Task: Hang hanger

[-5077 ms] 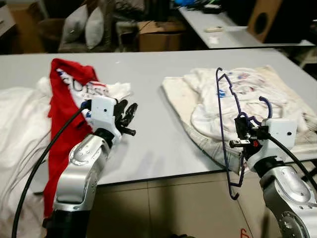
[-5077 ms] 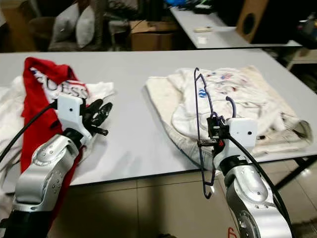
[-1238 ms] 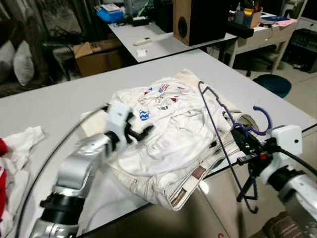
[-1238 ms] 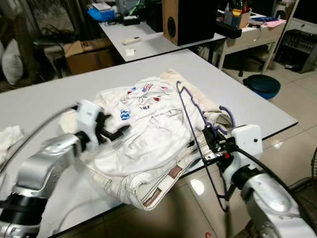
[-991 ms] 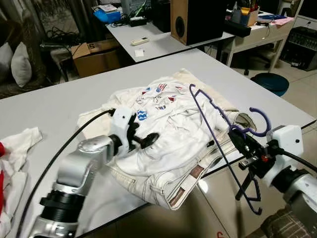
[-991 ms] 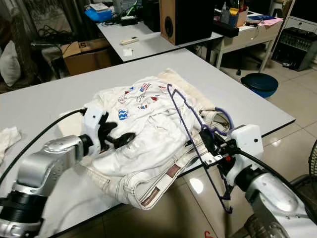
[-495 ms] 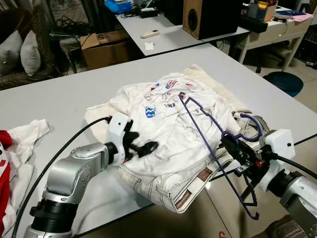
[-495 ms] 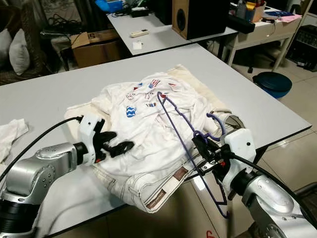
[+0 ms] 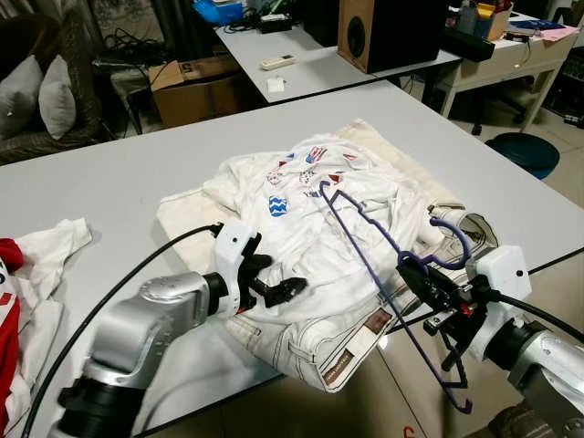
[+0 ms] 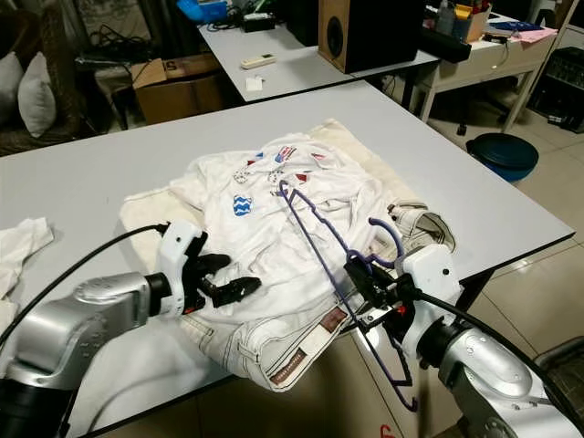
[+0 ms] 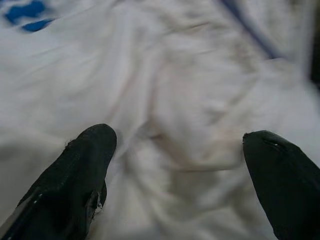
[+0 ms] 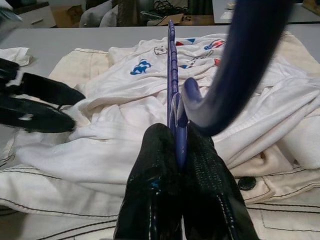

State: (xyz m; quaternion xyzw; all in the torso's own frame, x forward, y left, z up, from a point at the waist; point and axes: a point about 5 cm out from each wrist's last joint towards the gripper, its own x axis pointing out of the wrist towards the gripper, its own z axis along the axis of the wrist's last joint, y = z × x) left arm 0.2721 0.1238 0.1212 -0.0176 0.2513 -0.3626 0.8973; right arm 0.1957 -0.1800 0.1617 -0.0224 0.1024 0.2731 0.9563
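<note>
A thin purple wire hanger (image 9: 365, 233) stands tilted over the white shirt (image 9: 319, 214) with blue and red prints, which lies on cream trousers (image 9: 310, 342) on the grey table (image 9: 119, 182). My right gripper (image 9: 422, 280) is shut on the purple hanger (image 12: 172, 95) just below its hook (image 9: 449, 239), at the table's near right edge. My left gripper (image 9: 278, 287) is open, its black fingers (image 11: 80, 170) resting low over the shirt's near left folds, apart from the hanger.
Red and white clothes (image 9: 27, 274) lie at the table's left end. Behind stand a second table (image 9: 301, 64) with a speaker (image 9: 388, 32), a cardboard box (image 9: 196, 87) and cushions (image 9: 50, 96). A blue bin (image 9: 522, 151) sits on the floor to the right.
My left gripper has slid right and nearer along the shirt. My right gripper has carried the hanger a little left, further over the clothes. Five seconds ago I faced the table's middle.
</note>
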